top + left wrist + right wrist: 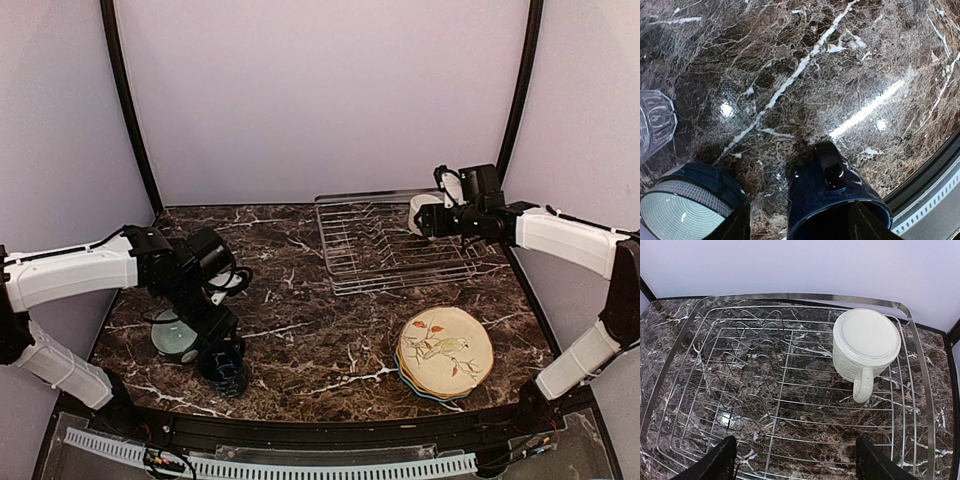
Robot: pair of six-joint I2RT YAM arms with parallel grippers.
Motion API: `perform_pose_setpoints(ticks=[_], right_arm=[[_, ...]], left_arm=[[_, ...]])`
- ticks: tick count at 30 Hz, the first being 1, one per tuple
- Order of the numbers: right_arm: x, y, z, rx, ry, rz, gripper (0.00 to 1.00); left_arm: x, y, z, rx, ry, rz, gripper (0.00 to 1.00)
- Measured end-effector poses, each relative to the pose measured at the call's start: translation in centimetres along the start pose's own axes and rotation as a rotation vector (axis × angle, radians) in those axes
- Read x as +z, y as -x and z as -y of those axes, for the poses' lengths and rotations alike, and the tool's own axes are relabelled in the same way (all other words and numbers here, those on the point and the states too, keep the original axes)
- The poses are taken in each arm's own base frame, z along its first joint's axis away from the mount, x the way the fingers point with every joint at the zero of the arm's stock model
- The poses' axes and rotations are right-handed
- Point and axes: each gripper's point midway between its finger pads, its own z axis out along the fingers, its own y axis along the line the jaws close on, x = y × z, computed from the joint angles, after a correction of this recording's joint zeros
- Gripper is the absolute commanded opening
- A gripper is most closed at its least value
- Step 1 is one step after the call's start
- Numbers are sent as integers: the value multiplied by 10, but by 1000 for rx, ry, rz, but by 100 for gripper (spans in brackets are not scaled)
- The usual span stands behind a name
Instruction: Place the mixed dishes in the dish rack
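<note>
From my console I see a glossy, dark brown marble-patterned desk (pixel 300 340) veined in white, catching bright glints of light (pixel 726 109), backed by plain pale lilac walls (pixel 320 90), framed by 2 curved black poles (pixel 125 100), a white slotted strip (pixel 270 462) along its near edge.

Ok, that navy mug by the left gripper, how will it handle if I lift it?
The navy mug looks glossy and glazed, so probably rigid but slippery to grip. Its handle juts to one side, so it may twist if gripped off-centre. On the hard marble table, a drop would likely chip it.
</note>
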Motion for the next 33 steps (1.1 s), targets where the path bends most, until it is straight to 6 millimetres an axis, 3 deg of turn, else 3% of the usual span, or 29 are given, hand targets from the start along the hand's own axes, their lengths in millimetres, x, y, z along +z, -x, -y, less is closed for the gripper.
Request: perform_pose_setpoints(ticks=[8,15,21,27,33], right_arm=[[1,-13,-14,16,66,-30,79],[1,-21,-19,21,89,-47,79],[-13,-12,-23,25,103,-12,79],[-23,-3,-26,27,116,18,79],[-24,-7,-34,17,135,4,79]], left_arm=[[-8,-16,-4,-129,5,23,54],[4,-37,-5,-192,17,-26,50],[10,-40,-7,-224,26,-39,41],[29,-47,-6,-226,39,-83,26],[33,-45,-1,-207,33,-85,6]])
